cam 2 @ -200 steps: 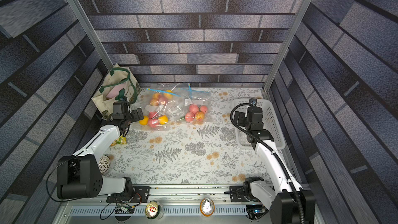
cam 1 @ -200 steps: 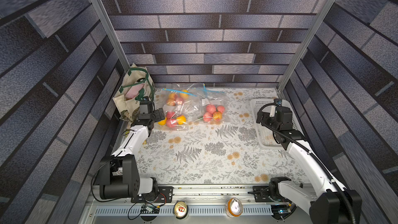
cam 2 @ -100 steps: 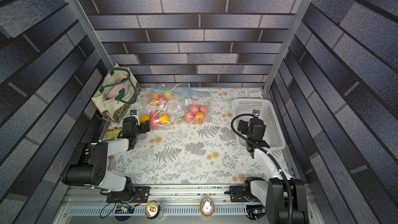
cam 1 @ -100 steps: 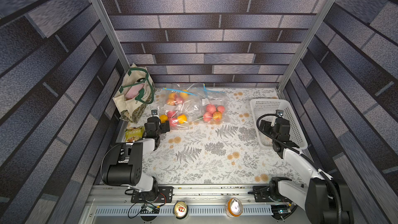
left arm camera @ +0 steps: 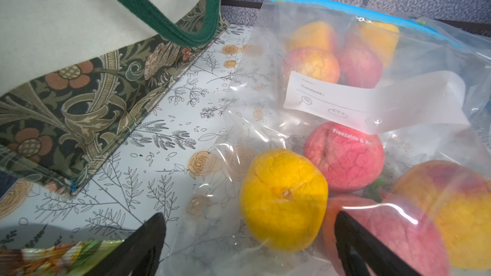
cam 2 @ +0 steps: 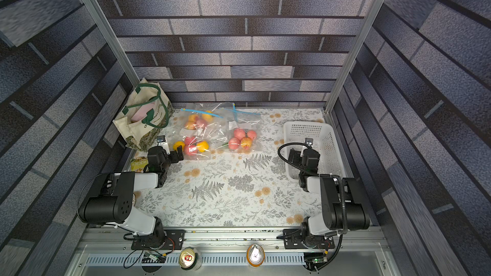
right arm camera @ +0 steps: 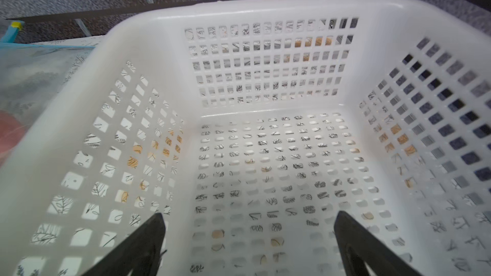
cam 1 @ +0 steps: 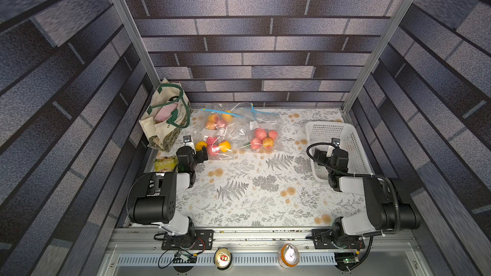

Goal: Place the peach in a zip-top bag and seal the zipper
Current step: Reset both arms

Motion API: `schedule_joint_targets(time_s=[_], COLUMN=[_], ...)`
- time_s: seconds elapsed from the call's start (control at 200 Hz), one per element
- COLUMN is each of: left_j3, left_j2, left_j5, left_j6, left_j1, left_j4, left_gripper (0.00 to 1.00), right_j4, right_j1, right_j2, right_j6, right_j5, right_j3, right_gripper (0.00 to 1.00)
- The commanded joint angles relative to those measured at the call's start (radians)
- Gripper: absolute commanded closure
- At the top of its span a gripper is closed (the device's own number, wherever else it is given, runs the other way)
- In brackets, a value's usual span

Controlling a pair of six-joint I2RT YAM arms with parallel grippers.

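Three clear zip-top bags with blue zippers lie at the back centre in both top views. The front-left bag [cam 1: 219, 146] holds a yellow peach [left arm camera: 284, 200] and red peaches [left arm camera: 344, 155]. A second bag [cam 1: 216, 119] lies behind it, and a third bag [cam 1: 263, 135] to the right holds red peaches. My left gripper [cam 1: 201, 154] [left arm camera: 249, 221] is open, low at the near corner of the front-left bag, with the yellow peach just ahead of its fingers. My right gripper [cam 1: 336, 151] [right arm camera: 247, 221] is open over the white basket [right arm camera: 265, 6], with nothing between its fingers.
A cream tote bag with green handles [cam 1: 166, 114] stands at the back left against the wall. A snack packet [cam 1: 165, 163] lies beside the left arm. The white basket [cam 1: 356, 139], nothing in it, sits at the right. Two cans [cam 1: 222, 258] stand on the front rail.
Both arms have folded low. The left gripper came down from beside the tote to the front-left bag's corner. The right gripper came down over the basket.
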Motion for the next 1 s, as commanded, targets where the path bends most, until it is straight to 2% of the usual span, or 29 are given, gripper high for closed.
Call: schedule_joint_targets(time_s=[0.0,0.23,0.401,0.992], left_j3=[-0.001,-0.003,-0.003,0.001], left_j2=[0.002,0.002,0.002,0.001], left_j5=[-0.01,-0.059,-0.057,-0.031], left_j6=[-0.002,-0.003,-0.002,-0.012], left_j1=[-0.004,-0.019,-0.018,-0.004], left_j4=[0.019,0.023,0.023,0.013], left_gripper=[0.0,0.0,0.0,0.0], right_j4=[0.106,0.083,0.057,0.07], right_j1=[0.02,0.032,0.031,0.033], right_j2=[0.013,0.013,0.012,0.016], right_j6=[-0.032,-0.03,-0.047,-0.051], right_j5=[-0.032,0.011,-0.034,-0.042], right_j3=[-0.016,-0.004,0.009,0.005], right_gripper=[0.0,0.0,0.0,0.0])
